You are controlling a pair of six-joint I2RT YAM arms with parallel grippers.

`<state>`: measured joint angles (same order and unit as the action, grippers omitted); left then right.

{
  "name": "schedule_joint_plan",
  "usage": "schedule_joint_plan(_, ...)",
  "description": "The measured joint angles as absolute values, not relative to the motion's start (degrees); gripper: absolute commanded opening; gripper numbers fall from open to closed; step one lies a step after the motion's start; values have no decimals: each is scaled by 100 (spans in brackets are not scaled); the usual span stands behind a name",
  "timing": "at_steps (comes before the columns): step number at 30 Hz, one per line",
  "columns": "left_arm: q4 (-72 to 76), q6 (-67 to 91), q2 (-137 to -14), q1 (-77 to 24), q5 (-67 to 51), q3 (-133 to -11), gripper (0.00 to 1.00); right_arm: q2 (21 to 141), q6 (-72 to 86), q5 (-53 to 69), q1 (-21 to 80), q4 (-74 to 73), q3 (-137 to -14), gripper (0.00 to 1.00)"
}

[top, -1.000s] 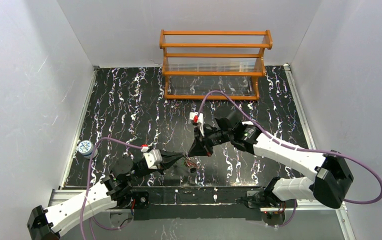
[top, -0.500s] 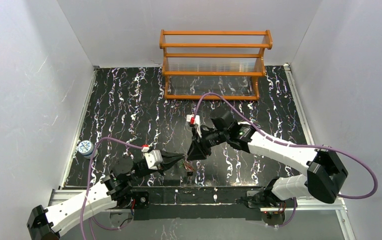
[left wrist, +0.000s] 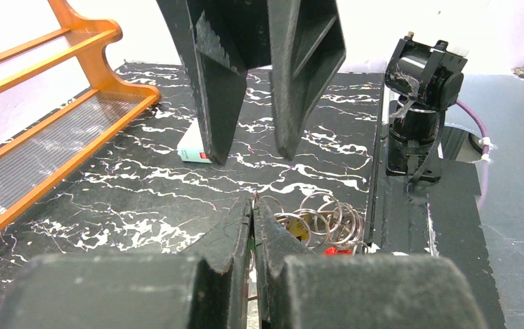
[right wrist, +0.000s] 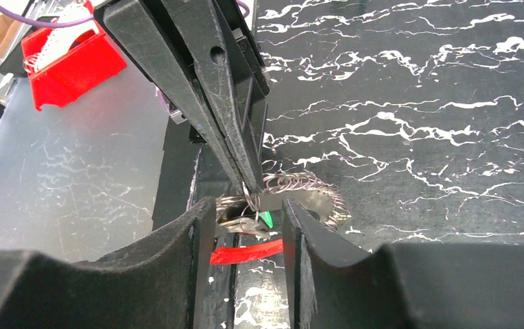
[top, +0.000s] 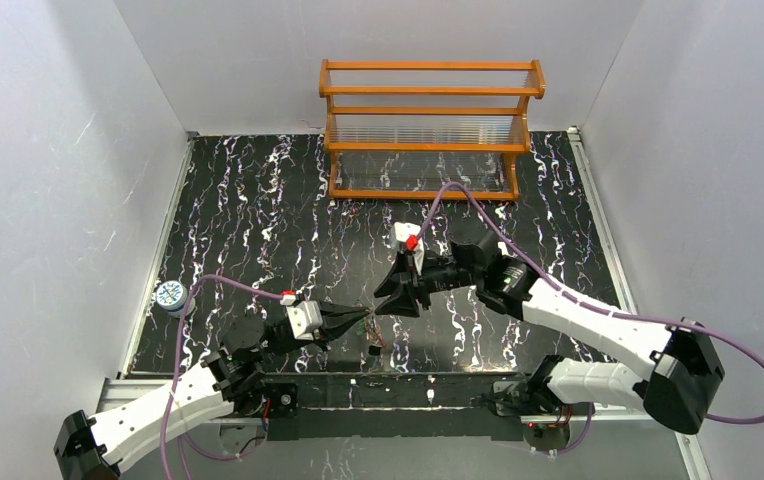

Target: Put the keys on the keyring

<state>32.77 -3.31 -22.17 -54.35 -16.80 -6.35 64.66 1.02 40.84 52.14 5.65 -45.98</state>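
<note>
Right wrist: keys (right wrist: pixel 266 219) sit between the parted right claw (right wrist: pixel 249 205) (left claw (right wrist: pixel 247 181) closed)

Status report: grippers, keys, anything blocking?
Left gripper shut, pinching the metal rings. Right gripper open, green key seen between its jaws. Red band alongside; nothing blocking.

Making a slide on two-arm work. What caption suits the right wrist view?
Shut left hand pinches a thin metal ring by the keys; open right hand straddles them.
</note>
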Motion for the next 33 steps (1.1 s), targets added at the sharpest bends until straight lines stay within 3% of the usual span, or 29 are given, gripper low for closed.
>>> schedule_joint_plan(10, 3319, -287, -2268, -5435, -1704, -635, 0, 6969, 104, 4309, 5214, 805, -4595, 30)
schedule_joint_plan(29, 3310, -252, -2320, -5435, -1704, -635, 0, 7146, -141, 4512, 5214, 913, -4493, 37)
schedule_joint_plan(33, 3369, -250, -2320, -5435, -1715, -635, 0, 7113, -276, 4482, 5214, 919, -4348, 33)
